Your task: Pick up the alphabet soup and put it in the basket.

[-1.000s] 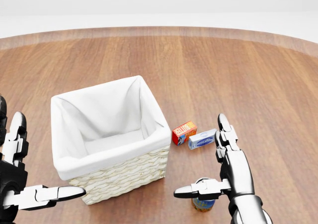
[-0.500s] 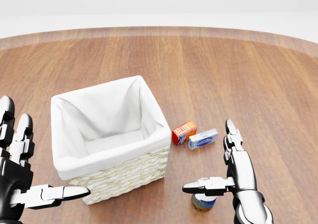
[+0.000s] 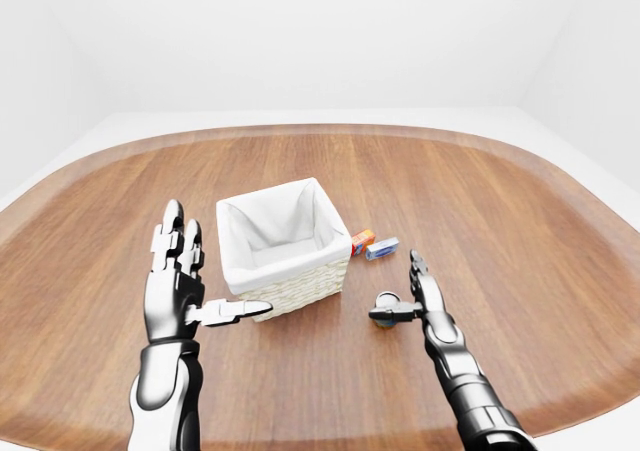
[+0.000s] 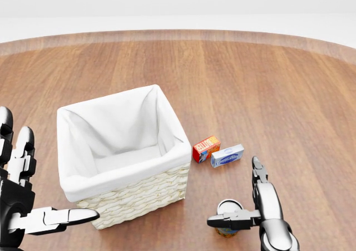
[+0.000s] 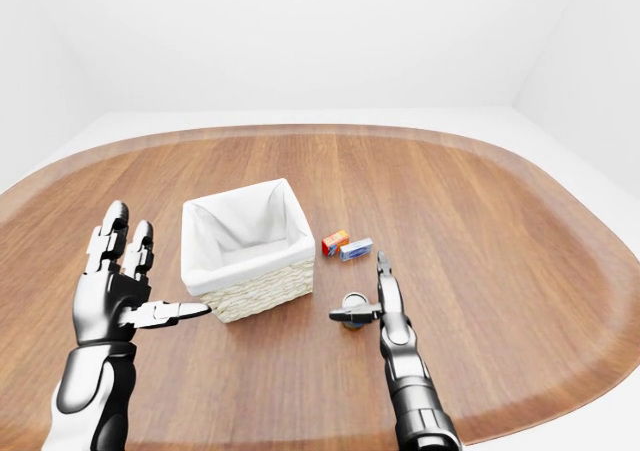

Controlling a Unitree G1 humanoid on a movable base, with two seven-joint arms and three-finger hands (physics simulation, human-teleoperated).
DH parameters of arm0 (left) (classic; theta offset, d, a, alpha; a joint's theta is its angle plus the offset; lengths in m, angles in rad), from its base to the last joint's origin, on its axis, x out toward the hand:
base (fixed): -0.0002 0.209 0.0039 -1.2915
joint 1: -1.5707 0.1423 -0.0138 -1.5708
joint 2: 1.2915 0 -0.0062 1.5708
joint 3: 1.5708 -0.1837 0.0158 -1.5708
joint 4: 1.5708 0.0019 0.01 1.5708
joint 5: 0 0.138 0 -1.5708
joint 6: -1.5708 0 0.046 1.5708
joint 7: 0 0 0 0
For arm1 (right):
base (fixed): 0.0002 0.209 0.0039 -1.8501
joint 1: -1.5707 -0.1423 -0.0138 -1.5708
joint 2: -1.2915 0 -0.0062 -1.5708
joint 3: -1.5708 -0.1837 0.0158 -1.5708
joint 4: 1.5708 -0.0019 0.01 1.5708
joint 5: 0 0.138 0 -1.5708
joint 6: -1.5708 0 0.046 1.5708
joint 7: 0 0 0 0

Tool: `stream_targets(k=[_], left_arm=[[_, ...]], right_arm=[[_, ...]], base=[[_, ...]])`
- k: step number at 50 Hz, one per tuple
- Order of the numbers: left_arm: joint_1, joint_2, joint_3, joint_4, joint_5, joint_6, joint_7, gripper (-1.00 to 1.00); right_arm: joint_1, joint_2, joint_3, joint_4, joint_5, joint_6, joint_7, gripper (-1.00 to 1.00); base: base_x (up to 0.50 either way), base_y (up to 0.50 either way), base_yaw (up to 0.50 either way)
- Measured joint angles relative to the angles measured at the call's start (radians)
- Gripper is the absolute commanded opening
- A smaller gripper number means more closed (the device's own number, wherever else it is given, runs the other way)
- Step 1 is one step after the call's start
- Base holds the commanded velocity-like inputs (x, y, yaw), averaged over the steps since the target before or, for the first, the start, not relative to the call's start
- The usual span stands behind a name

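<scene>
The alphabet soup can (image 4: 229, 207) stands upright on the wooden table, at the bottom right of the head view. My right hand (image 4: 236, 198) is open beside it. Its thumb (image 4: 225, 221) lies across the can's near side and its fingers (image 4: 257, 170) point up on the can's right, not closed round it. The wicker basket (image 4: 139, 198) with a white cloth liner sits left of the can and holds nothing. My left hand (image 5: 160, 261) is open on the basket's left, fingers up, thumb pointing at the basket wall.
A small red box (image 4: 206, 148) and a blue-and-white box (image 4: 226, 156) lie side by side just above the can, right of the basket. The round table's edge (image 3: 560, 416) curves far behind my right arm.
My right hand has dropped lower in the head view, bringing its thumb down across the can. My left hand stayed almost still. The can and basket have not moved.
</scene>
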Motion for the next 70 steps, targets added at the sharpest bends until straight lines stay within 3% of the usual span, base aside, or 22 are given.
stream_targets(k=[14, 29, 70], left_arm=[[0.008, -0.003, 0.002, -0.017, -0.003, 0.0, -0.004, 1.0], [0.025, -0.008, 0.005, -0.051, -0.007, 0.0, -0.013, 1.0], [0.08, -0.031, 0.005, -0.144, -0.011, 0.0, -0.041, 1.0]], right_arm=[[-0.033, -0.004, 0.004, 0.097, -0.008, 0.0, -0.015, 1.0], [-0.141, 0.005, 0.021, 0.377, -0.055, 0.0, -0.064, 1.0], [-0.247, 0.019, 0.031, 0.543, -0.133, 0.0, -0.127, 1.0]], base=[[0.0, 0.0, 0.0], [0.0, 0.0, 0.0], [0.0, 0.0, 0.0]])
